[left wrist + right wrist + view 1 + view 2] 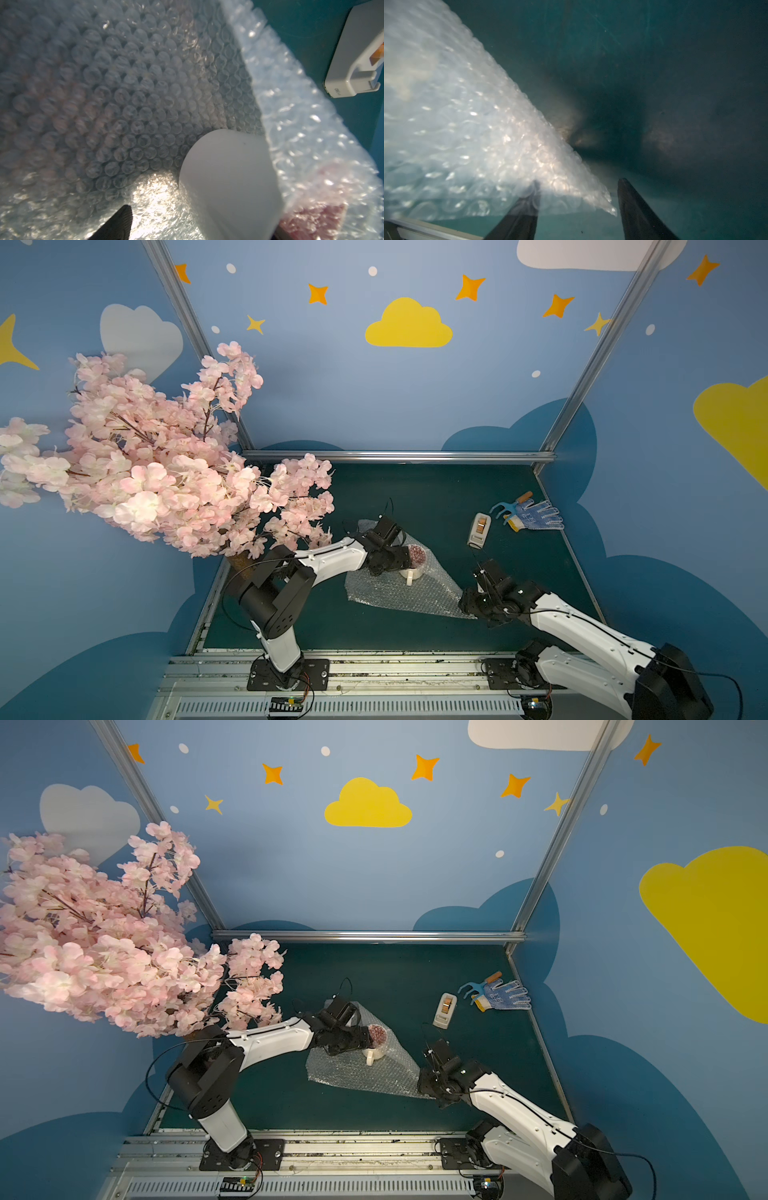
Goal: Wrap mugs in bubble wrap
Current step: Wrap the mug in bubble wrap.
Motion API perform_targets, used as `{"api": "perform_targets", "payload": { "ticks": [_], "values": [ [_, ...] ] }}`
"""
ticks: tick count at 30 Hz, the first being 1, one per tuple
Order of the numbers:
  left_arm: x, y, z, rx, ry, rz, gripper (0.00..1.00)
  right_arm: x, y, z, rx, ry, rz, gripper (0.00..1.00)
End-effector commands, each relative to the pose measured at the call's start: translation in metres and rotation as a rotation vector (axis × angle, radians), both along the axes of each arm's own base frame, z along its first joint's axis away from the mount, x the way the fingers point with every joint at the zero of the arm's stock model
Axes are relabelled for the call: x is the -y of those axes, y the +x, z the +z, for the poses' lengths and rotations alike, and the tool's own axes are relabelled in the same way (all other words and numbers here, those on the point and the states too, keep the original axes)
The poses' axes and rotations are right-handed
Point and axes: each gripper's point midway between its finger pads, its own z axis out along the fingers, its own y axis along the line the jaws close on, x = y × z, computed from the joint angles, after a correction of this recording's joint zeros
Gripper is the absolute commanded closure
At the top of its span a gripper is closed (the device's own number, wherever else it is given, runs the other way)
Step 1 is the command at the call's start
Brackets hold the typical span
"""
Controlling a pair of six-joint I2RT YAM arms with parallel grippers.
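In both top views the mug (412, 570) lies on the bubble wrap (399, 593), partly covered by a folded flap, on the green table (457, 497). My left gripper (384, 568) is just beside it.

In the left wrist view I cannot tell whether I hold the mug.

In the right wrist view my right gripper (578, 187) stands open around the sheet's corner.

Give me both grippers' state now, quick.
Left gripper: open; one fingertip shows, beside the mug.
Right gripper: open, jaws astride the bubble wrap corner.
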Motion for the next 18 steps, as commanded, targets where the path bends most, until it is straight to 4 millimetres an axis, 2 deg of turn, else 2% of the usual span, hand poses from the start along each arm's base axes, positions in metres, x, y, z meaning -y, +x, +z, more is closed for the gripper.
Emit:
{"api": "perform_targets", "payload": {
  "ticks": [1,7,11,16,18],
  "values": [
    [0.0,-0.003,-0.006,-0.027,0.021,-0.003,0.12,0.001,-0.004,-0.005,-0.013,0.0,-0.015,0.45],
    [0.001,-0.002,-0.007,-0.029,0.018,-0.002,0.12,0.008,-0.011,-0.01,-0.024,-0.01,-0.033,0.56],
    [0.001,-0.003,-0.008,-0.032,0.02,-0.002,0.12,0.009,-0.012,-0.011,-0.039,-0.02,-0.036,0.7],
    [0.002,-0.003,-0.011,-0.036,0.022,-0.001,0.12,0.001,-0.006,0.006,0.011,0.019,-0.007,0.94],
    [0.002,-0.002,-0.011,-0.038,0.021,0.0,0.12,-0.005,-0.003,0.017,0.037,0.047,0.016,0.99]
  ]
}}
